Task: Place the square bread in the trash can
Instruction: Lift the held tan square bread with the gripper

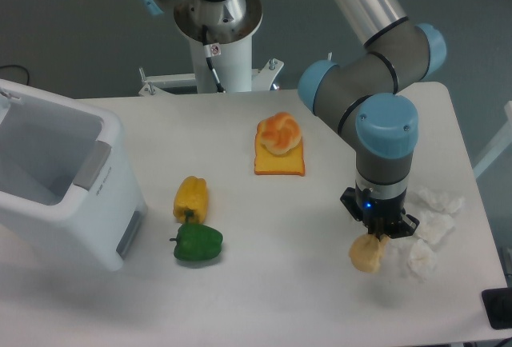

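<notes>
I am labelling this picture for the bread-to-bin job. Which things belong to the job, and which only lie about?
Belong to the job: square bread, held in the gripper; trash can.

Only lying about: round bun on toast slice; yellow pepper; green pepper; crumpled white pieces.

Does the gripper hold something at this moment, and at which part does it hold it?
Yes. The gripper holds the square bread by its upper edge; the rest of the bread hangs below the fingers.
</notes>
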Motion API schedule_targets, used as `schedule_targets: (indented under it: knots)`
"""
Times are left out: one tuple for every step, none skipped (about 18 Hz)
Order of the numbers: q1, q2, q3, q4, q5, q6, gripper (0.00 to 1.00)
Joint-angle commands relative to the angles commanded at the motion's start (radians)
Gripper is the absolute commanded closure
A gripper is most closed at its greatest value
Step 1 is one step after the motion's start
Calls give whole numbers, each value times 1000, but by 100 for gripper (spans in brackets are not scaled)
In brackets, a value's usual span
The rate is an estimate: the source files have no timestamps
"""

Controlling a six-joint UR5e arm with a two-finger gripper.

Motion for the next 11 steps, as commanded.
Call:
schedule_targets:
  knots:
    - [0, 2, 0, 0, 0, 0, 80]
    - [0, 2, 0, 0, 2, -2, 80]
    - [-2, 3, 2, 0, 0, -5, 80]
    - [-3, 3, 2, 0, -3, -15, 80]
    - [-5, 9, 3, 0, -3, -26, 80]
    - [-9, 9, 3, 0, -2, -46, 80]
    - [-12, 14, 3, 0, 2, -66, 80]
    - [-21, 17, 2, -2, 5, -77, 80]
    - [-31, 21, 2, -2, 6, -80, 80]
    - [-34, 35, -3, -2, 6, -84, 80]
    - [-43, 47, -9, -2, 3, -84, 80]
